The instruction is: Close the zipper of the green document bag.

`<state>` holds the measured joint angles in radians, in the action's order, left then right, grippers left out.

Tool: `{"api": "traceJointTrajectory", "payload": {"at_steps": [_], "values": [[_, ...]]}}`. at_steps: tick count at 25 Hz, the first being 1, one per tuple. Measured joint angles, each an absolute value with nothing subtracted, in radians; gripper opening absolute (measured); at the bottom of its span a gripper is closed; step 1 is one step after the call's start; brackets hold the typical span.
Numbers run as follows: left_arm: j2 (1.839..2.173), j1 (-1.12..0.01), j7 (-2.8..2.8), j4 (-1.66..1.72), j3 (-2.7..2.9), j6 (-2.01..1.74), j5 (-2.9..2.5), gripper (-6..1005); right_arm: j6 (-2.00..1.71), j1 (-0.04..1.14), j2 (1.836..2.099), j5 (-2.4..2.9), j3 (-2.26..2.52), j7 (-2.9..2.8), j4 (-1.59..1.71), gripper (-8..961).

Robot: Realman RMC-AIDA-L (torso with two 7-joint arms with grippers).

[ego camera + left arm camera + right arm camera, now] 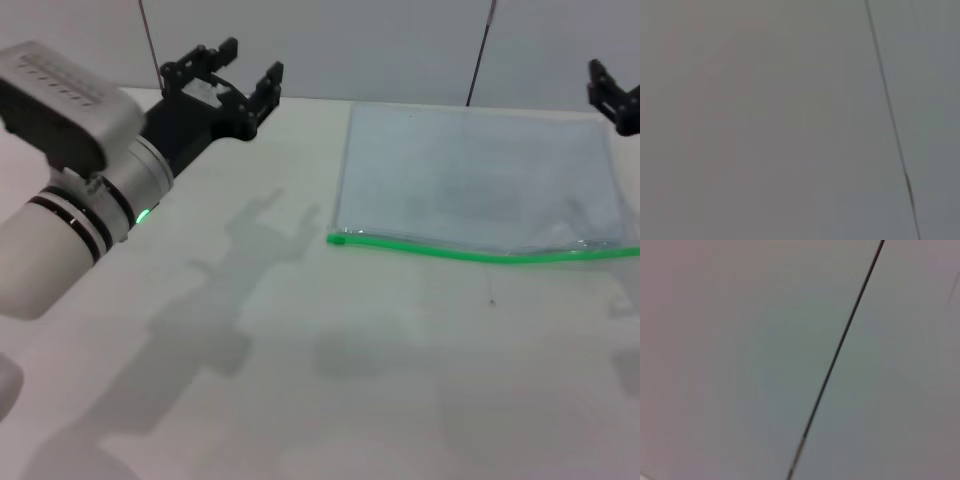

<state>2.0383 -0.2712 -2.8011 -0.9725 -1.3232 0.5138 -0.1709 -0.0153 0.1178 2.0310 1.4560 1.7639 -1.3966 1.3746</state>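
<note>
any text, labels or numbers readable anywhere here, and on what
None can be read.
The grey housing on the left arm carries a row of small marks, too blurred to read.
The green document bag, its zipper and the table show no lettering.
Both wrist views show only a blank wall.

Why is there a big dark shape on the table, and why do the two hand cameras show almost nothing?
Head view: the dark shape is the shadow of the left gripper and its arm on the table. Left and right wrist views: only a plain grey wall with one thin dark line, slightly blurred.
</note>
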Motion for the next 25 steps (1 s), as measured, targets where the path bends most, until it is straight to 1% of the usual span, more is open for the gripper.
{"api": "traceJointTrajectory", "payload": {"at_steps": [4, 11, 15, 25], "values": [[2.037, -0.279, -2.802, -0.902, -1.327, 0.632, -0.094, 569, -0.016, 0.213, 2.031, 1.374, 1.746, -1.407, 1.321, 742], [2.038, -0.315, -2.802, -0.859, -1.320, 0.641, -0.071, 565, -0.049, 0.350, 2.028, 1.270, 1.693, -1.412, 1.280, 743], [2.037, -0.320, -2.797, -0.858, -1.319, 0.641, -0.070, 563, -0.052, 0.379, 2.028, 1.272, 1.681, -1.411, 1.268, 742], [2.038, -0.325, -2.802, -0.857, -1.321, 0.638, -0.069, 562, -0.022, 0.398, 2.030, 1.286, 1.687, -1.341, 1.242, 743]]}}
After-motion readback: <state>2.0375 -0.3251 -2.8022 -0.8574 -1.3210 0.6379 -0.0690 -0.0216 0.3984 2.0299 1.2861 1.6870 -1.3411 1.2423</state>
